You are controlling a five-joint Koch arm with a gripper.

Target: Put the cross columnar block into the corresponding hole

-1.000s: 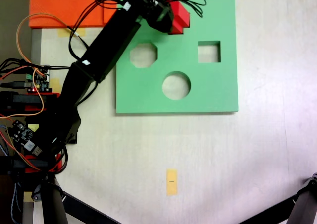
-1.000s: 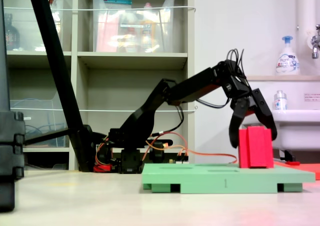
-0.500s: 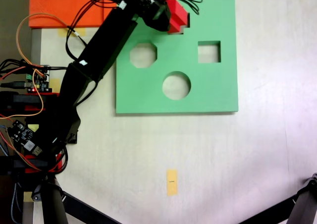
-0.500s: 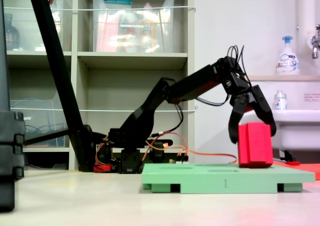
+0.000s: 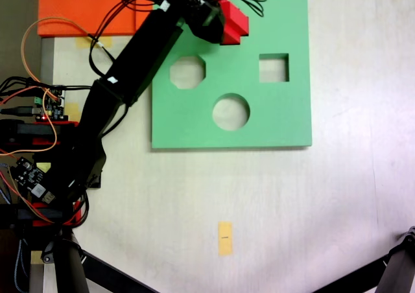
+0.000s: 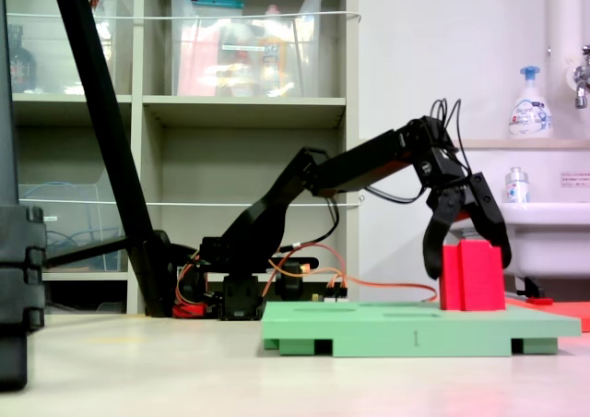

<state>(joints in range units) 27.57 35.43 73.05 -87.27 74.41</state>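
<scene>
Fixed view, jaws clamped astride red cross block [image 6: 471,275]

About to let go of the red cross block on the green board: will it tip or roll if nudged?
The red cross block stands upright, taller than wide in the side fixed view, but sits partly in its hole, so a sideways nudge probably won't tip it. Its flat-sided plus shape makes rolling unlikely. It looks like foam, so likely light, but the gripper opening is unlikely to drag it across the green board.
</scene>
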